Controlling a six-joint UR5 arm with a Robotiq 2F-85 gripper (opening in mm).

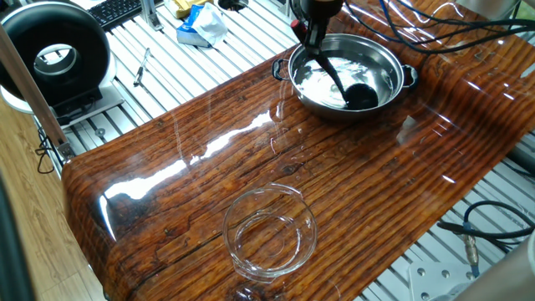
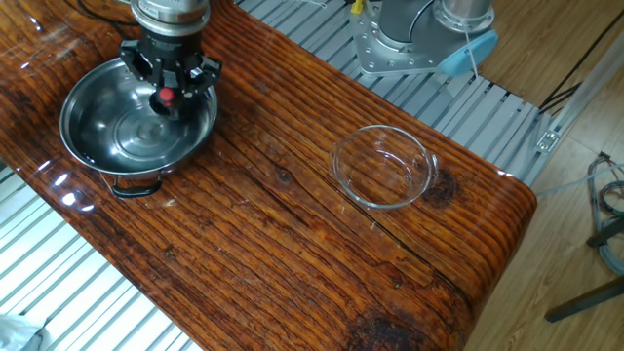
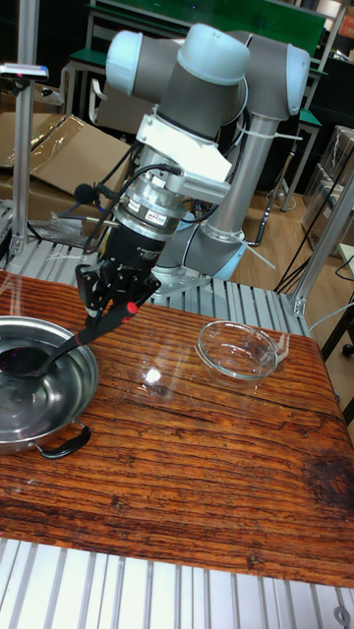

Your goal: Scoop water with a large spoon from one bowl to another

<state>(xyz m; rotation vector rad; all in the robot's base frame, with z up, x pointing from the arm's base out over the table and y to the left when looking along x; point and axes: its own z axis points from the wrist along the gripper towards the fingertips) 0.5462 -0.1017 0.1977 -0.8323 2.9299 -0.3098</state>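
Observation:
The steel bowl (image 1: 380, 58) (image 2: 93, 122) (image 3: 74, 388) stands at one end of the wooden table, with shiny water (image 1: 322, 79) (image 3: 25, 403) in it. My gripper (image 1: 311, 29) (image 2: 168, 86) (image 3: 110, 307) is shut on the red-tipped handle of the black large spoon (image 1: 334, 79) (image 3: 64, 349). The spoon slants down into the bowl, its cup (image 1: 361, 96) (image 3: 15, 361) lying low at the water. The clear glass bowl (image 1: 270, 230) (image 2: 383, 166) (image 3: 239, 349) sits apart, further along the table.
The wooden table (image 1: 251, 159) has a glossy top and edges near both bowls. A black round device (image 1: 54, 58), a pen (image 1: 142, 67) and blue-white packaging (image 1: 201, 25) lie on the slatted bench beyond. Cables (image 1: 443, 29) run near the steel bowl.

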